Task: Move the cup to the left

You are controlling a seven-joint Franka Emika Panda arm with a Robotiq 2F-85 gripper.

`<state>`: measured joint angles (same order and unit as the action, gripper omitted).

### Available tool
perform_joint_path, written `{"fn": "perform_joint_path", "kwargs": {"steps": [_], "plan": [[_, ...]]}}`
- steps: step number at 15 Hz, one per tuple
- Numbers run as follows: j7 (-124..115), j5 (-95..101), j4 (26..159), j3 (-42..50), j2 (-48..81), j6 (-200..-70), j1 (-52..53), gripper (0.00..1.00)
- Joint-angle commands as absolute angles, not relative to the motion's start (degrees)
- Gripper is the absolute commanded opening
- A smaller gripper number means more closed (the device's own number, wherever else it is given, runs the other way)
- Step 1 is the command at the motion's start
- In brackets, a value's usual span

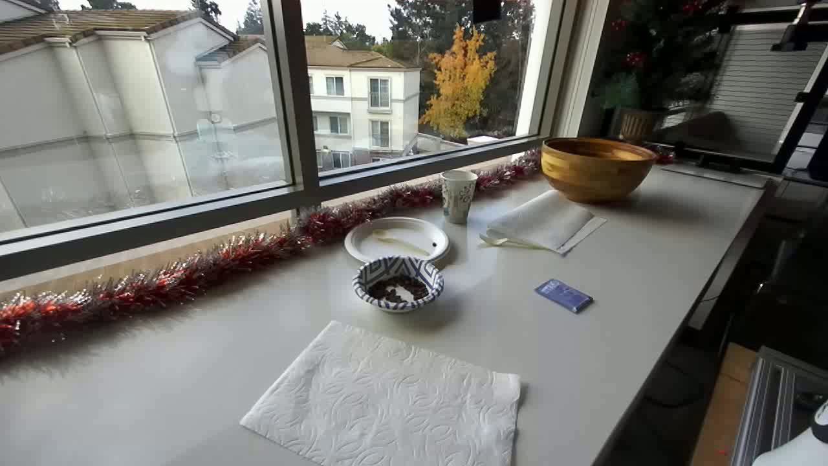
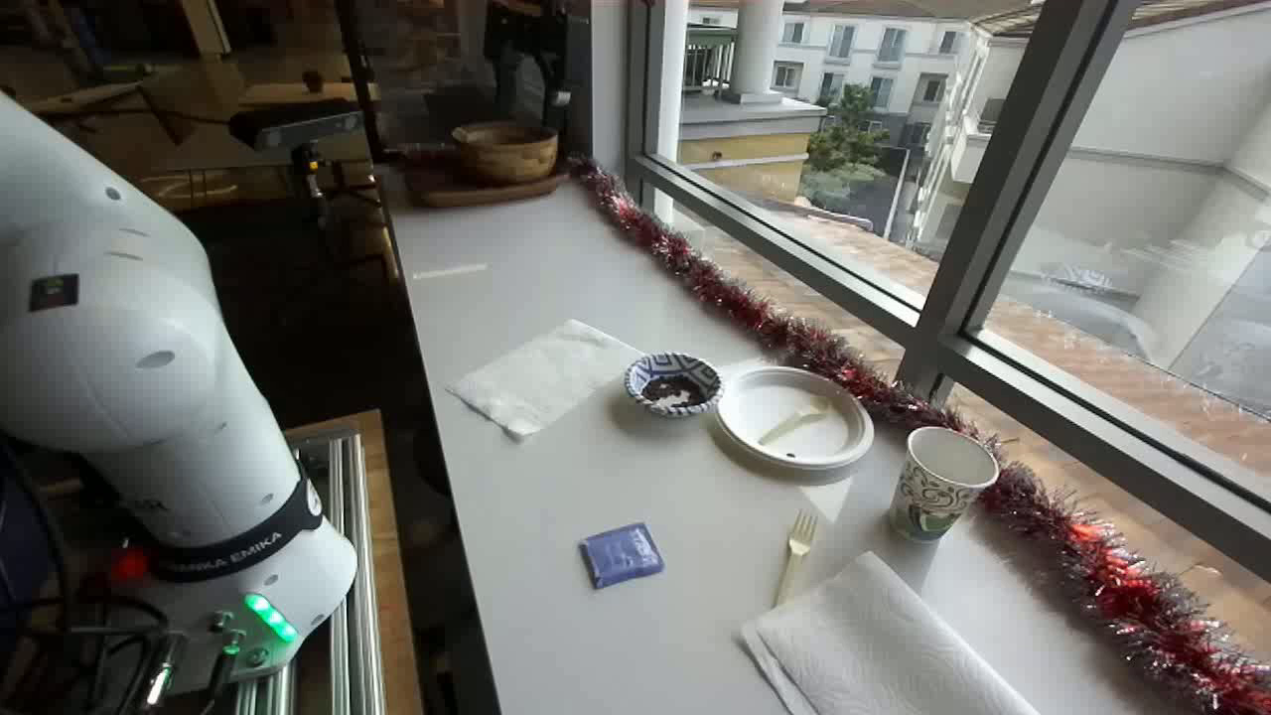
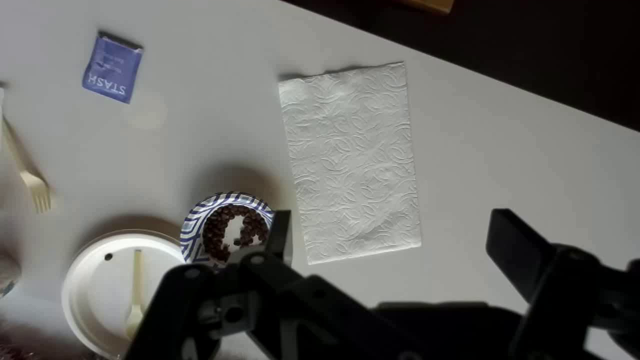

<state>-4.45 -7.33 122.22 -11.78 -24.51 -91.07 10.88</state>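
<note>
Spotted the cup (image 2: 943, 484) upright near some tinsel (image 2: 1102, 561), plus a gripper (image 3: 392, 230) spread wide

Starting with the wrist view: seeing the fingers (image 3: 519, 252) low in the frame, really far apart and gripping nothing. Got a white paper towel (image 3: 352, 165) around the middle, flat on the pale table (image 3: 200, 60). Down toward the lower left, can make out a little blue-and-white patterned bowl (image 3: 194, 230) with dark bean-like bits (image 3: 216, 232) inside, partly hidden by the gripper, and right beside it a white plate (image 3: 74, 290) with a pale spoon (image 3: 137, 280) on it. Up in the upper left, found a purple-blue packet (image 3: 112, 70) marked STASH, and lower, near the left edge, a fork (image 3: 35, 182).

Now for the cup: white with a swirly print, visible in both exterior views. Find it right of centre in an exterior view, to the lower right of the plate, higher in frame than a second paper towel (image 2: 884, 636) and just beside the tinsel. Can't tell if touching it. Also noticed there: a white robot arm (image 2: 119, 338) down the left side. Got a big wooden bowl (image 1: 598, 175) too, upper right in an exterior view.
</note>
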Motion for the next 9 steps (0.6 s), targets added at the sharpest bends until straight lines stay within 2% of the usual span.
{"fn": "perform_joint_path", "kwargs": {"steps": [1, 6, 9], "plan": [[-4.5, -7.3, 122.0, -11.9, -24.4, -90.9, 10.8, 1.0], [-4.5, -7.3, 122.0, -11.9, -24.4, -90.9, 10.8, 1.0], [-6.6, -7.1, 122.2, -9.8, -22.6, -99.0, 7.9, 1.0]]}}
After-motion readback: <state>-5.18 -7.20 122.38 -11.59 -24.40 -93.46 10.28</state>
